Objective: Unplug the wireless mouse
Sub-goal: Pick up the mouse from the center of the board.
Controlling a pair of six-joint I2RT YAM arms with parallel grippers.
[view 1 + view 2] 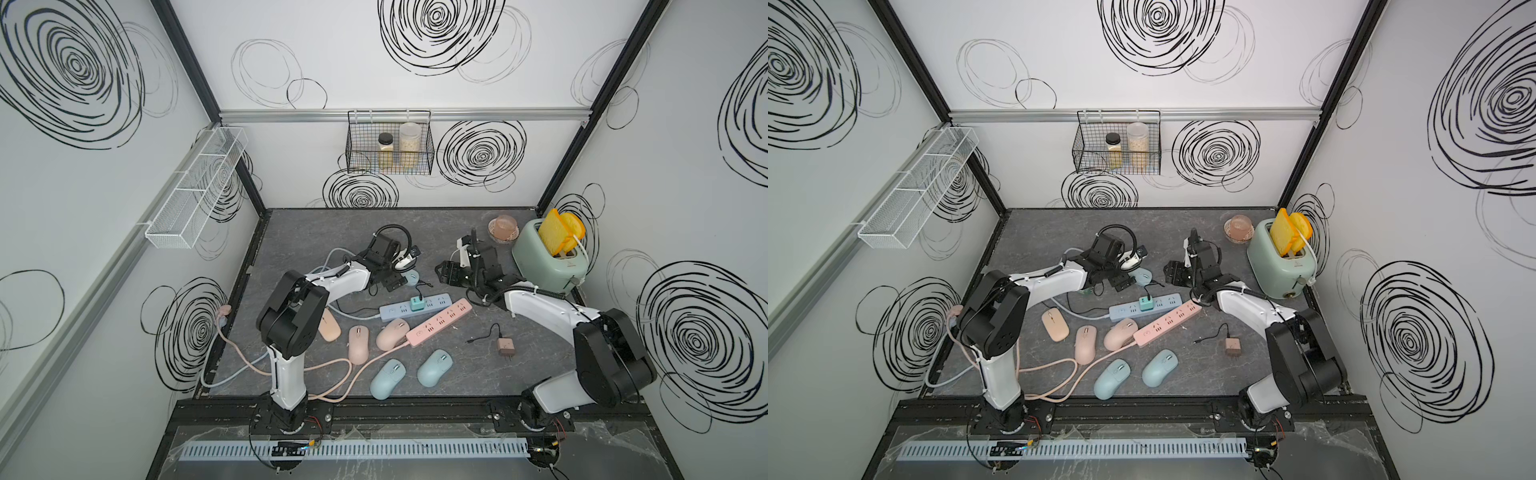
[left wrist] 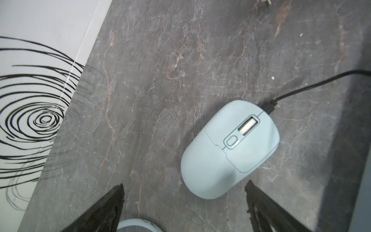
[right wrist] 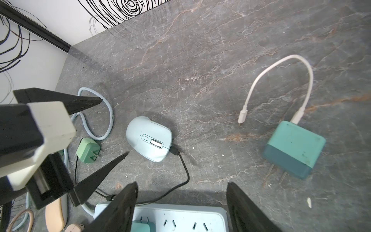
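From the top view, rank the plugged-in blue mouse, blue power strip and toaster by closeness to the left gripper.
1. Blue mouse: right beside the left gripper.
2. Blue power strip: a little nearer the robot's base.
3. Toaster: far off, back right corner.

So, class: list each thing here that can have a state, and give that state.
Far blue mouse: black cable plugged into its front.
Left pincer: open, empty.
Right pincer: open, empty.
Blue power strip: one teal adapter plugged in.
Pink power strip: sockets empty.
Loose teal charger: unplugged, prongs bare.
Toaster: bread raised in slots.
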